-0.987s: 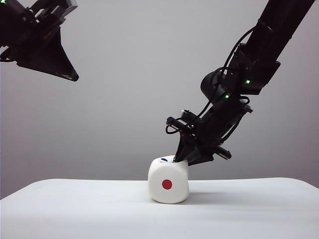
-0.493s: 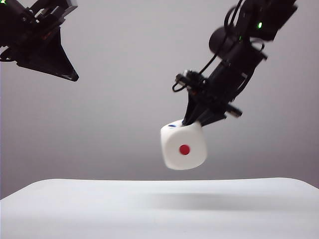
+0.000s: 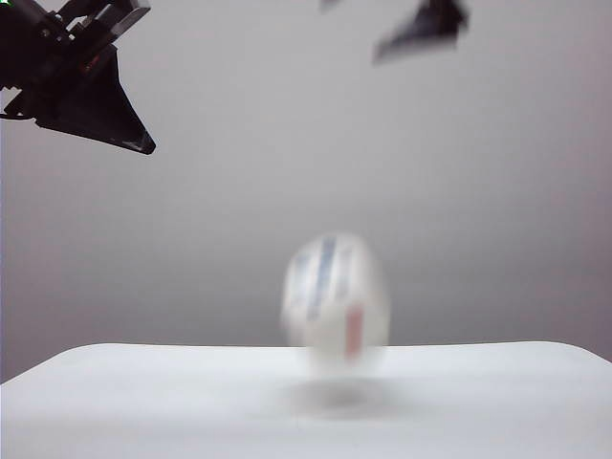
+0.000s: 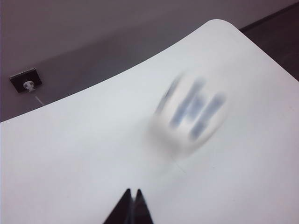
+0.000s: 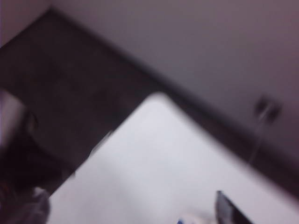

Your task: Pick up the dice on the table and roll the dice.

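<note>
Exterior view, operator, read left to right: your left gripper (image 3: pixel 143 145) hangs high at the upper left, well clear of the table (image 3: pixel 115 402), its dark tapered fingers coming to one point; in the left wrist view those fingertips (image 4: pixel 132 205) sit pressed together with nothing between them. At centre you see the dice (image 3: pixel 335 304), a white smear with dark blue streaks and one red streak (blur hides the pips), free of both grippers and just above the tabletop, over a faint shadow; whether it touches the surface cannot be told. At the top edge, right of centre, only a blurred dark tip of your right gripper (image 3: pixel 421 29) shows, well above the dice. Right wrist view gives two dark fingertips (image 5: pixel 229 210) at the frame edge over the white table; its fingers stand wide apart, and nothing sits in them.
</note>
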You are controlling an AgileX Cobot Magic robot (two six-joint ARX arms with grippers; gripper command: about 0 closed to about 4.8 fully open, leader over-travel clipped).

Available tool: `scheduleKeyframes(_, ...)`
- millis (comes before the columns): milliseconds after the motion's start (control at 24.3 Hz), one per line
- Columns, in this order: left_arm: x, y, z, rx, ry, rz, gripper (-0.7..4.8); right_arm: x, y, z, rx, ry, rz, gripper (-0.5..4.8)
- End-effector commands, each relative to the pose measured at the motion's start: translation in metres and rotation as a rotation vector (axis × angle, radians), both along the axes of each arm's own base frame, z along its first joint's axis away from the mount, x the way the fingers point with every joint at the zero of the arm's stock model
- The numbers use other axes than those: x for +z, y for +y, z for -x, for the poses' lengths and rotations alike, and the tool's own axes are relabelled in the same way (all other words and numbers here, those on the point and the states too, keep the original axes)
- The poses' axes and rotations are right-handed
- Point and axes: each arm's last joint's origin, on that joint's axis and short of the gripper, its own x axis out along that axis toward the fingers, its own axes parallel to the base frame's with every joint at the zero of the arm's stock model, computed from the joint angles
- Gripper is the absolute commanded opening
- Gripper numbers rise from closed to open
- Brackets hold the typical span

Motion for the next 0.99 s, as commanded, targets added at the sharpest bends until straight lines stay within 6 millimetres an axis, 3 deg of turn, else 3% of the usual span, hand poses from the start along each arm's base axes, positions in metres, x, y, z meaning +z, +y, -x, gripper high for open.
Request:
scheduleKeyframes(41,0.001,0.000,0.001,-0.020,0.000,0.007,-0.05,0.052,-0.014,0.031,-0.026,-0.154,0.013,4.79)
scheduleKeyframes(123,0.000,0.000,0.002,-0.033,0.012,0.014,-0.05,0.079,-0.026,0.053,-0.048,-0.233,0.015,4.79)
scheduleKeyframes(247,0.000,-0.001,0.002,-0.043,0.018,0.019,-0.05,0.102,-0.041,0.084,-0.113,-0.306,0.047,4.79)
scheduleKeyframes(370,0.000,-0.001,0.002,-0.043,0.022,0.018,-0.05,0.108,-0.052,0.106,-0.202,-0.334,0.109,4.79)
scheduleKeyframes(535,0.000,-0.001,0.002,-0.043,0.022,0.018,-0.05,0.105,-0.062,0.120,-0.300,-0.306,0.214,4.79)
scheduleKeyframes(658,0.000,-0.001,0.003,-0.043,0.023,0.018,-0.05,0.092,-0.062,0.118,-0.282,-0.203,0.271,4.79)
scheduleKeyframes(822,-0.001,0.000,0.003,-0.043,0.037,0.015,-0.05,0.057,-0.056,0.104,-0.255,-0.057,0.350,4.79)
scheduleKeyframes(987,-0.004,0.001,0.007,-0.039,0.075,0.003,-0.05,-0.005,-0.049,0.084,-0.221,0.135,0.441,4.79)
